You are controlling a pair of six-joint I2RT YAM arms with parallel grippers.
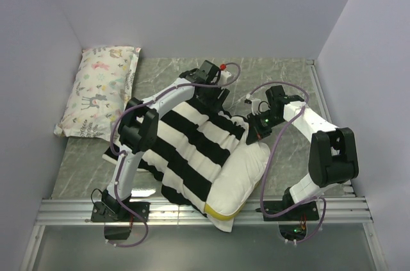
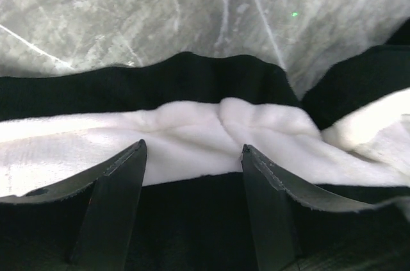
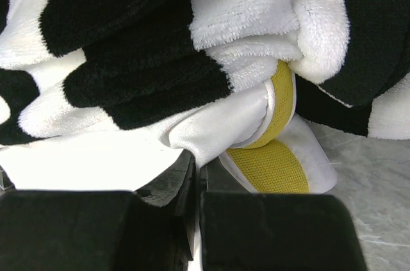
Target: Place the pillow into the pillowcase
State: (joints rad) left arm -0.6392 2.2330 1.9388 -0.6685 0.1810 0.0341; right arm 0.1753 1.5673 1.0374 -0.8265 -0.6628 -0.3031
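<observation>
The pillow (image 1: pixel 242 175) lies mid-bench (image 1: pixel 288 72), its far part inside the striped case (image 1: pixel 192 143) and its white near end, with the yellow band (image 1: pixel 218 212), sticking out toward the arm bases. The left tool (image 2: pixel 193 146) stands wide with nothing between its fingers, poised over a white stripe near the case's far edge. The right tool (image 3: pixel 195 170) is closed at the pillow's right side, with white pillow fabric right at its tips, though whether it is pinched I cannot tell; a printed pillow (image 1: pixel 99 88) sits apart in the far left corner.
</observation>
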